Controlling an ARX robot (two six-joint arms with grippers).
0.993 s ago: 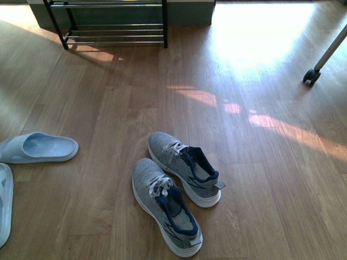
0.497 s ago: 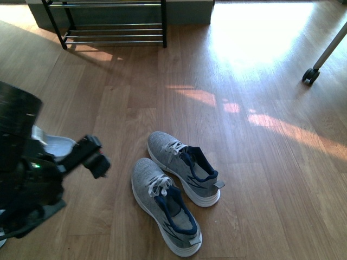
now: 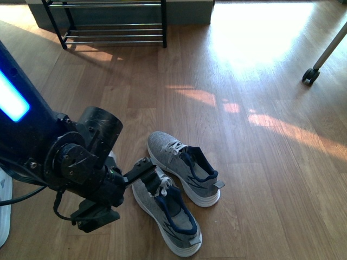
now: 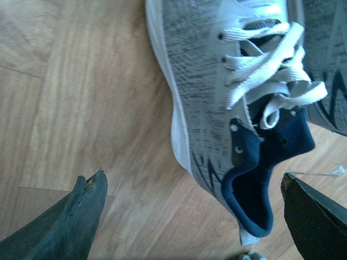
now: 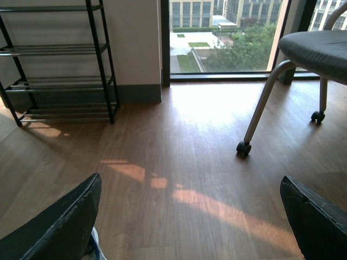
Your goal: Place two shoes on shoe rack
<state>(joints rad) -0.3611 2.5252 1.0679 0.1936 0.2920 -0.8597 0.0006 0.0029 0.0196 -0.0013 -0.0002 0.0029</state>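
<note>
Two grey knit sneakers lie side by side on the wooden floor, the farther shoe (image 3: 184, 168) and the nearer shoe (image 3: 176, 222). My left gripper (image 3: 149, 174) hangs open just over the nearer shoe's laces. In the left wrist view that shoe (image 4: 211, 97) lies between my spread fingers (image 4: 76, 222), its navy heel opening close to the other finger, and neither finger touches it. The shoe rack (image 3: 114, 32) stands at the far left against the wall. My right gripper (image 5: 190, 222) is open over bare floor, with the shoe rack (image 5: 59, 65) far ahead of it.
My bulky left arm (image 3: 65, 162) covers the floor left of the shoes. A pale slide's edge (image 3: 4, 206) shows at the left border. A chair (image 5: 317, 46) stands on castered legs (image 3: 311, 76) at the far right. Sunlit floor lies between the shoes and the rack.
My left arm has swung in from the left and moved right until its open gripper is over the nearer shoe. It now hides one of the slides. The shoes have not moved.
</note>
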